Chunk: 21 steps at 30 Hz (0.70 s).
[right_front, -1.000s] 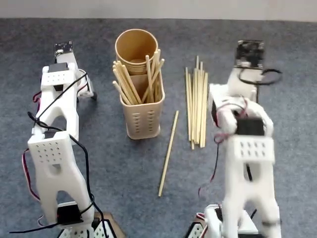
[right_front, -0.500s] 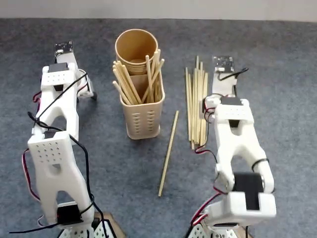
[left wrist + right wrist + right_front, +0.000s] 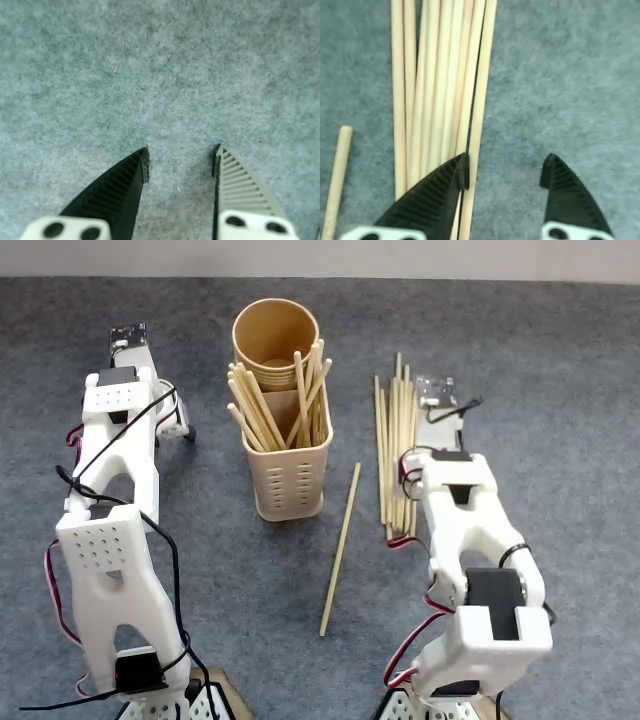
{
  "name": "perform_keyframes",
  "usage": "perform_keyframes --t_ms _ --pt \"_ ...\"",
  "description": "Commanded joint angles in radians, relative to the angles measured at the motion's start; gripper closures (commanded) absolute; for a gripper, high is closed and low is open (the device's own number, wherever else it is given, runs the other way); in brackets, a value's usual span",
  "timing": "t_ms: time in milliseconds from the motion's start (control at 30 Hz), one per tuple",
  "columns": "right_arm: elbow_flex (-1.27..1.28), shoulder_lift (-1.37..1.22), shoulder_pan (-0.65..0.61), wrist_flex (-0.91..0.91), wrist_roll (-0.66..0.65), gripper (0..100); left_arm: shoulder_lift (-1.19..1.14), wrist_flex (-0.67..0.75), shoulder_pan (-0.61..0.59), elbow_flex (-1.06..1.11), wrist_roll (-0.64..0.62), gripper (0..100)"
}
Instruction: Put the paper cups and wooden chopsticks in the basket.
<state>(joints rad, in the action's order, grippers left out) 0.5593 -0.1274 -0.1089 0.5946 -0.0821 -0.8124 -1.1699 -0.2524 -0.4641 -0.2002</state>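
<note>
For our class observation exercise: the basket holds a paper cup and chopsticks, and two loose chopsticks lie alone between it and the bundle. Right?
No. The high view shows one loose chopstick alone between the basket and the bundle, not two. The basket does hold a paper cup and chopsticks.

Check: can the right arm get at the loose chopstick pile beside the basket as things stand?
Probably yes. The right gripper hangs open right at the chopstick pile, one of its fingers over the outermost sticks, the other over bare carpet. One stick lies between them.
</note>
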Motion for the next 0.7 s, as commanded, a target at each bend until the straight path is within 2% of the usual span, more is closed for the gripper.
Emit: perform_keyframes --t_ms 0,200,433,533,667 --pt "0.005 0.005 0.021 0.016 -0.009 82.0 -0.005 0.023 0.024 -0.010 0.009 78" --pt "0.005 0.015 0.059 0.042 -0.011 84.2 -0.005 0.023 0.024 -0.010 0.009 78" --pt "0.002 0.099 -0.015 0.039 0.005 84.2 -0.005 0.025 0.024 -0.010 0.009 78" --pt "0.002 0.182 -0.021 0.039 0.064 84.2 -0.005 0.025 0.024 -0.010 0.009 78" --pt "0.024 0.232 -0.044 0.038 0.075 84.2 -0.005 0.025 0.024 -0.010 0.009 78"
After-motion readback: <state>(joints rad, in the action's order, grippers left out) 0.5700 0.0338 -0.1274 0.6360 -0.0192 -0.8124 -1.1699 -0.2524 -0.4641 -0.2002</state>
